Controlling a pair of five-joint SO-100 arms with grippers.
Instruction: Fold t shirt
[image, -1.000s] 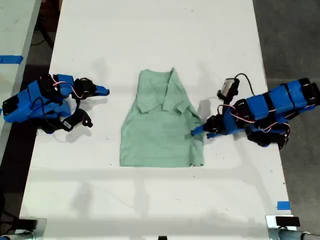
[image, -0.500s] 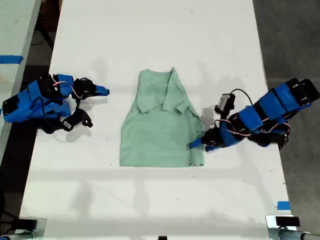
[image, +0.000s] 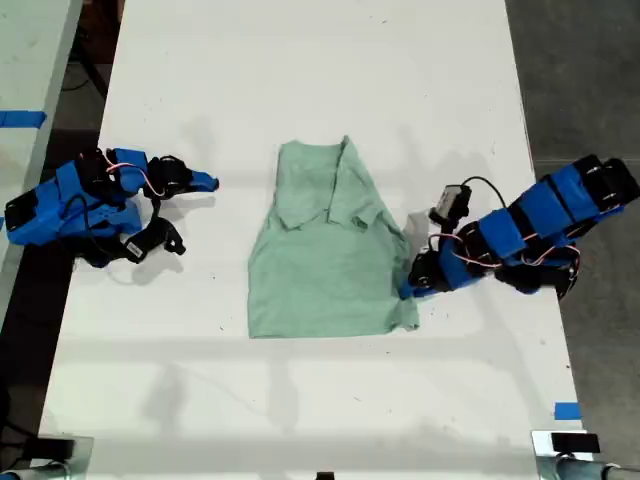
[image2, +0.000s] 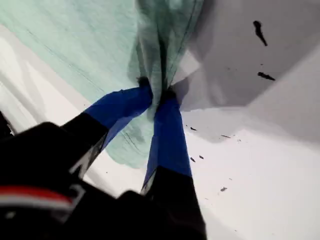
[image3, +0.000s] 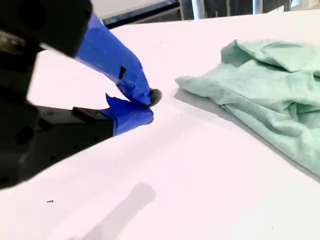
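Pinched between narrow fingers of my first gripper (image2: 157, 95) at the exterior view's right, the t shirt (image: 325, 250) lying mid-table (image: 300, 60), its held edge bunched and partly hidden, my second gripper (image3: 142, 105) closed on nothing, well apart at the exterior view's left.

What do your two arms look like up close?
Both are bright blue plastic segments with black motor blocks and joints, strung with thin red, white and black wires. My first end effector and my second end effector each have two tapered blue fingers on black bases.
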